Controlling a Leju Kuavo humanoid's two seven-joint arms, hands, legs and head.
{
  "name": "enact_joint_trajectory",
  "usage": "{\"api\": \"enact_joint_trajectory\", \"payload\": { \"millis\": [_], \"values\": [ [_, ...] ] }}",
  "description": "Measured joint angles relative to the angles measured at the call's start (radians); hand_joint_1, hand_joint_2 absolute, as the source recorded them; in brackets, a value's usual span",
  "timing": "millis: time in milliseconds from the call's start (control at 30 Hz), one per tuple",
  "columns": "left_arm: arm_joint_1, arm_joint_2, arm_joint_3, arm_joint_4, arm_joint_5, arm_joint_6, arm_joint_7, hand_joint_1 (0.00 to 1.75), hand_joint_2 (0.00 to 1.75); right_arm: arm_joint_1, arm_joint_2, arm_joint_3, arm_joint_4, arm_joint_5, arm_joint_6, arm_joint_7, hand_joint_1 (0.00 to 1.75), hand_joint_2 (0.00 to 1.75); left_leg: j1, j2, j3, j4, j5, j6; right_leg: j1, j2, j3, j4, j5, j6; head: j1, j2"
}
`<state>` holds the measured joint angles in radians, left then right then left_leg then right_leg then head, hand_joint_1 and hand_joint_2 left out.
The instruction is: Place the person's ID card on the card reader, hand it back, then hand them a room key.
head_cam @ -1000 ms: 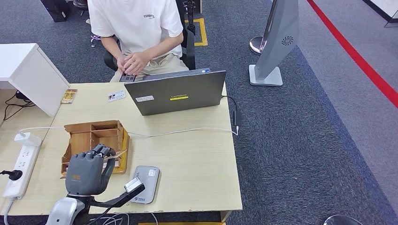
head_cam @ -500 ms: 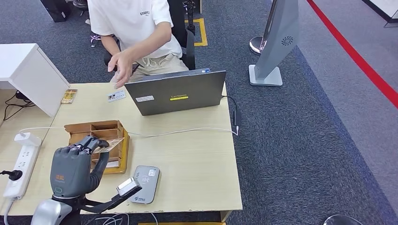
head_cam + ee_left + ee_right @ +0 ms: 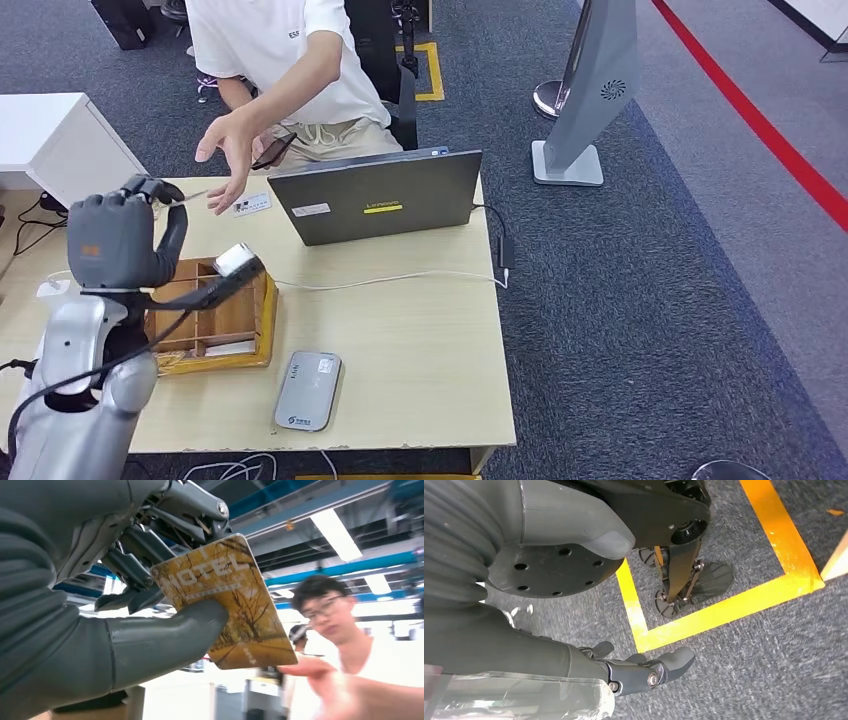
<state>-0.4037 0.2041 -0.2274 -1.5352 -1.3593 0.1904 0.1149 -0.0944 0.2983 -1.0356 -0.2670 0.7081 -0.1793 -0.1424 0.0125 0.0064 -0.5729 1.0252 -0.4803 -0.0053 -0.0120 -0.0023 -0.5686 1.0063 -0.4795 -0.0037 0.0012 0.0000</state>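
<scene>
My left hand (image 3: pixel 115 240) is up over the left side of the tabletop (image 3: pixel 420 350). It pinches the room key (image 3: pixel 227 602), a yellow card that says HOTEL, between thumb and fingers (image 3: pixel 135 570). The person's hand (image 3: pixel 232 150) is open and very near the card, but I think not touching it yet. A small card (image 3: pixel 249 205) lies beside the laptop (image 3: pixel 378 195); it may be the ID card, handed back. The card reader (image 3: pixel 308 391) is bare. Only passing over the key seems left. My right hand (image 3: pixel 644 672) hangs low by the floor, holding nothing, fingers loosely curled.
</scene>
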Motion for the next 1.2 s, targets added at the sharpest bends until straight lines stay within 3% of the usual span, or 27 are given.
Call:
{"api": "enact_joint_trajectory", "payload": {
  "millis": [133,300,867,1000,1200],
  "values": [
    [-0.183,0.002,0.089,0.298,0.006,0.063,-0.047,1.75,1.75,-0.003,0.000,0.021,0.008,0.040,-0.001,0.020,0.00,1.75,0.000,0.004,0.000,0.000,0.002,-0.002,0.000,0.004,-0.002,0.001,0.002,-0.001,0.000,0.000],
    [-0.273,-0.022,0.129,0.487,-0.003,0.092,-0.072,1.75,1.75,-0.005,0.000,0.037,0.015,0.055,-0.002,0.053,0.00,1.75,0.000,0.003,-0.001,0.000,0.002,-0.001,0.000,0.004,-0.002,0.001,0.002,-0.001,0.000,0.000],
    [-0.327,-0.090,0.132,0.609,-0.026,0.085,-0.056,1.75,1.75,-0.005,0.000,0.052,0.017,0.065,-0.001,0.058,0.00,1.75,0.000,0.013,-0.006,0.000,0.001,-0.001,0.000,0.014,-0.011,0.001,0.003,-0.001,0.000,0.000],
    [-0.332,-0.096,0.132,0.617,-0.035,0.079,-0.057,0.00,1.75,-0.004,-0.001,0.054,0.017,0.070,0.000,0.057,0.00,1.75,0.000,0.014,-0.008,0.000,0.000,-0.002,0.000,0.015,-0.013,0.001,0.003,-0.001,0.000,0.000],
    [-0.332,-0.098,0.132,0.616,-0.020,0.070,-0.078,0.00,1.75,-0.004,-0.002,0.054,0.017,0.070,0.000,0.057,0.00,1.75,0.000,0.012,-0.008,0.000,0.000,-0.001,0.000,0.012,-0.013,0.001,0.003,0.000,0.000,0.000]
  ]
}}
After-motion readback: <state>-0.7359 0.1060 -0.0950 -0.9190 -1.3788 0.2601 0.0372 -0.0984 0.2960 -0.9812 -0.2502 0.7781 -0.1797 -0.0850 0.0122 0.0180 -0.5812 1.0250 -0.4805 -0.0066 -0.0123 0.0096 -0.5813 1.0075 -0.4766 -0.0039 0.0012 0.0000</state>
